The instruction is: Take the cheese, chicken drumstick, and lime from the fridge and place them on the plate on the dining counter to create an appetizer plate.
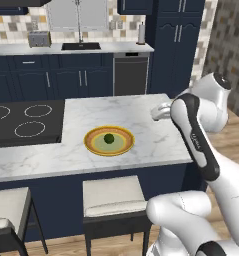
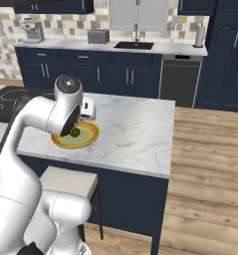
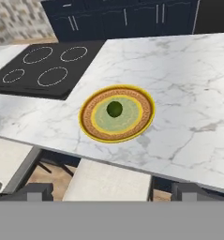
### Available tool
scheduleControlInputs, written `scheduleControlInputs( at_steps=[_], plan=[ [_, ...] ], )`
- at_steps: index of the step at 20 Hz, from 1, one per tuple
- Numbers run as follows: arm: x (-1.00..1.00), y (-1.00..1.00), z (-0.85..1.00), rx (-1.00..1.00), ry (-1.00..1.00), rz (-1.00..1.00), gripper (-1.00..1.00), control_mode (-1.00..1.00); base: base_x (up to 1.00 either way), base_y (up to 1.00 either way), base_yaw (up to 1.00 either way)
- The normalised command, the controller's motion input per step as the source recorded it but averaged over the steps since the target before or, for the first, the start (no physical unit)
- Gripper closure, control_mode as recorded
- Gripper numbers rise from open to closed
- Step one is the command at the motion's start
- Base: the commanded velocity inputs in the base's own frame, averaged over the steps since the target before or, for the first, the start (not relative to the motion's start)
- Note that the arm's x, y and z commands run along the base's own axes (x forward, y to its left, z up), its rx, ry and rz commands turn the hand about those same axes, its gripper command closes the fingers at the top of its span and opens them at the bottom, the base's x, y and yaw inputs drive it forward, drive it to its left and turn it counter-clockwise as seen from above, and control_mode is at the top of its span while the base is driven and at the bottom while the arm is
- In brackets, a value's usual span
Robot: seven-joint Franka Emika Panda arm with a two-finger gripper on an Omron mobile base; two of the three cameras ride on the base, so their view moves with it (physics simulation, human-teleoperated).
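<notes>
The long white grey-veined marble dining counter (image 1: 141,125) on its dark navy base is being shown across the middle of each view, with the black four-ring cooktop (image 3: 48,70) set into it at the upper left of the hand view. Two pale cushioned stools (image 1: 113,195) are being shown tucked under its near edge. The round flat plate (image 3: 144,112) with a yellow-orange rim and greenish centre is lying near the middle of the hand view, close to the counter's near edge, likely so that it is being kept within easy reach. The small dark green lime (image 3: 115,108) is resting at the plate's centre. The fingers (image 3: 111,192), at the bottom of the hand view, are being held wide apart and empty, well back from the plate; judging from this, cheese and drumstick are not yet delivered.
</notes>
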Motion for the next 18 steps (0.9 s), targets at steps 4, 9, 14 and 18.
scheduleControlInputs(
  at_steps=[4, 9, 14, 18],
  plan=[
    [-0.74, 0.00, 0.01, 0.00, 0.00, 0.00, -1.00, -1.00, 0.00, 0.00, 0.00],
    [-0.16, 0.00, 0.02, 0.00, 0.00, 0.00, -1.00, -1.00, 0.00, 0.00, 0.00],
    [0.00, 0.00, 0.00, 0.00, 0.00, 0.00, -1.00, 1.00, -0.18, -0.02, 0.00],
    [0.00, 0.00, 0.00, 0.00, 0.00, 0.00, -1.00, 1.00, -0.99, -0.01, 0.00]
  ],
)
